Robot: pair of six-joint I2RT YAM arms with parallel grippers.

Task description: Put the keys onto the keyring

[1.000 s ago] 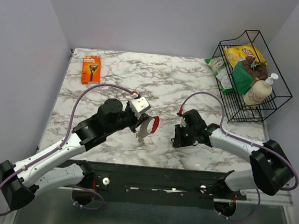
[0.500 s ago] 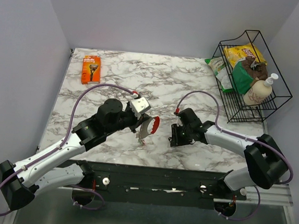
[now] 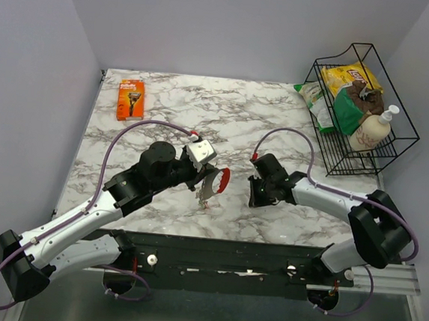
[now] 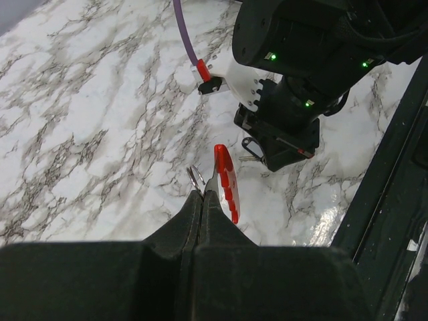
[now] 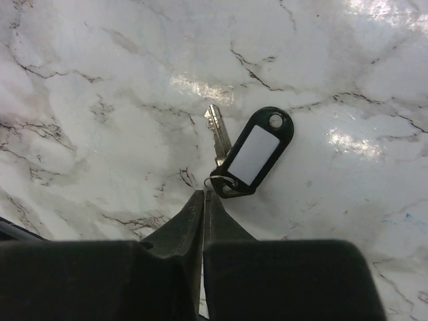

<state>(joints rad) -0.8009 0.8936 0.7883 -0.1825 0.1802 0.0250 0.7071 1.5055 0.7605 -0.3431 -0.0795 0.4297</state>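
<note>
The right fingers [image 5: 204, 195] have just closed. About a quarter open a moment ago, they now meet tip to tip on the counter [image 5: 100, 100], right at the small wire ring of the keyring [image 5: 254, 155]. Whether that ring is pinched between them cannot be told. If it is, the keyring is only now secured and threading has not begun.

The left fingers [image 4: 202, 197] are shut on the keys [image 4: 196, 179], held off the counter and unmoved, with the red tag [image 4: 226, 180] just past their tips.

Counted: one keyring, a black tag carrying one lone key [image 5: 215, 134]; one red tag; seemingly two silver blades. Far beyond are one razor pack [image 3: 131, 99] and one basket [image 3: 364, 162].
</note>
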